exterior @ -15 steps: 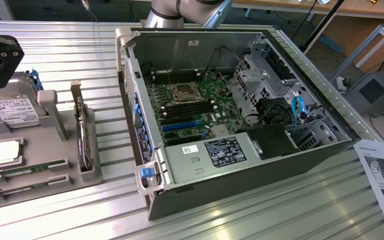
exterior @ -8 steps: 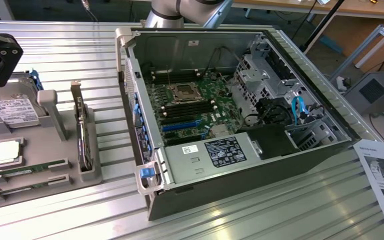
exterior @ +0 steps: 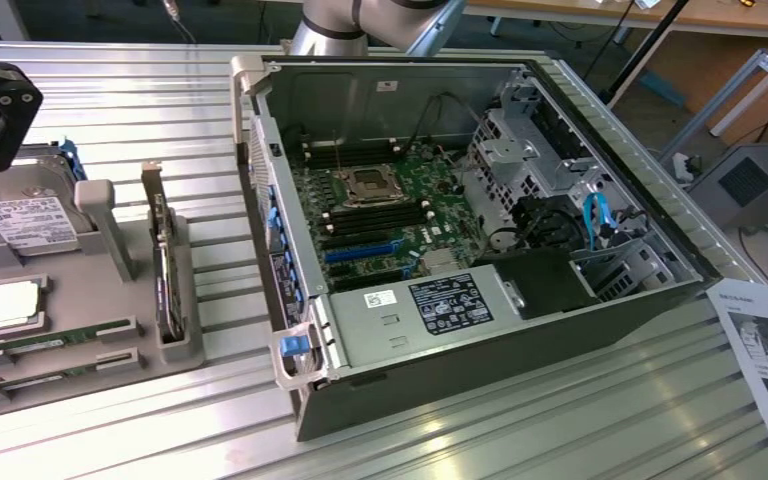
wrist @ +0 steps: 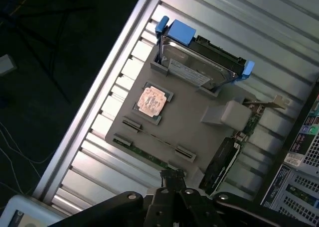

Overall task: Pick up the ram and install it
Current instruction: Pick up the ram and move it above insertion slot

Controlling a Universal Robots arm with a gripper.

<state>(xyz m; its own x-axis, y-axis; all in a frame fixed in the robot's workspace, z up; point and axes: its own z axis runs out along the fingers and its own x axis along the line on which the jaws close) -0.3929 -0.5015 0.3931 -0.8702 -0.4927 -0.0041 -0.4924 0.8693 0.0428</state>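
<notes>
End effector pinched together, grey tray holding ram sticks, processor, hard drive

Both views look down from above, sharing the gray tray.

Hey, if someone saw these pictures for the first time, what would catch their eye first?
The open computer case in the middle of the exterior view stands out first, its green motherboard laid bare. At the exterior view's left, a gray tray holds a hard drive, a silver processor chip and two ram sticks. The black gripper hovers over that tray, fingers shut and empty.
</notes>
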